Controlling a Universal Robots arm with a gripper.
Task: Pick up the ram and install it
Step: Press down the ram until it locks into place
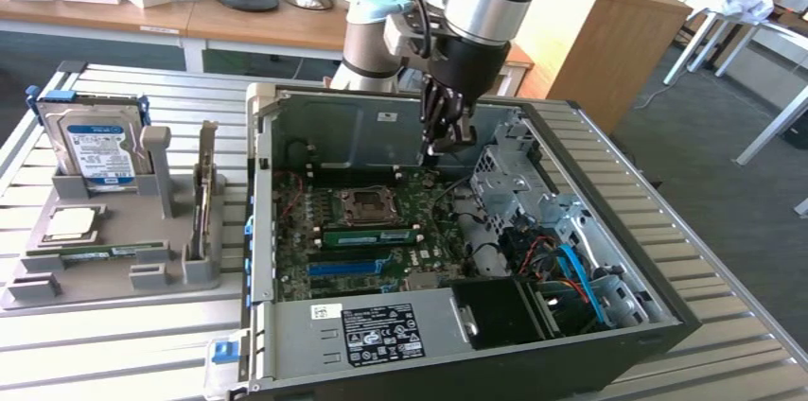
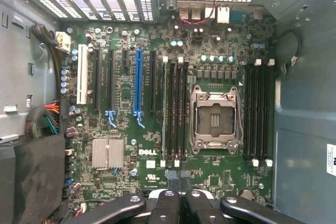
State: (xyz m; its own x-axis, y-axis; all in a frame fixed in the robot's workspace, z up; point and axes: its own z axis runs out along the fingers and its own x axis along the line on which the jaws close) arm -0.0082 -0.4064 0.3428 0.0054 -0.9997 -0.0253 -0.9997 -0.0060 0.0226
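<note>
A ram (image 1: pixel 366 235), a long green strip with black chips, stands in a motherboard slot just in front of the empty processor socket (image 1: pixel 363 204) inside the open computer case. My gripper (image 1: pixel 438 146) hangs above the motherboard, behind the socket, and is shut with nothing between its fingers. In the wrist view the closed gripper (image 2: pixel 178 182) sits over the board's edge near the black memory slots (image 2: pixel 176 114) and the processor socket (image 2: pixel 215 121).
On the exterior view's left, a grey holder (image 1: pixel 114 278) carries a hard drive (image 1: pixel 95 150), a silver processor chip (image 1: pixel 70 223), a flat green strip (image 1: pixel 108 252) and a thin upright board (image 1: pixel 202 198). The case walls (image 1: pixel 378 127), the drive cage (image 1: pixel 505 179) and cables (image 1: pixel 569 264) ring the motherboard.
</note>
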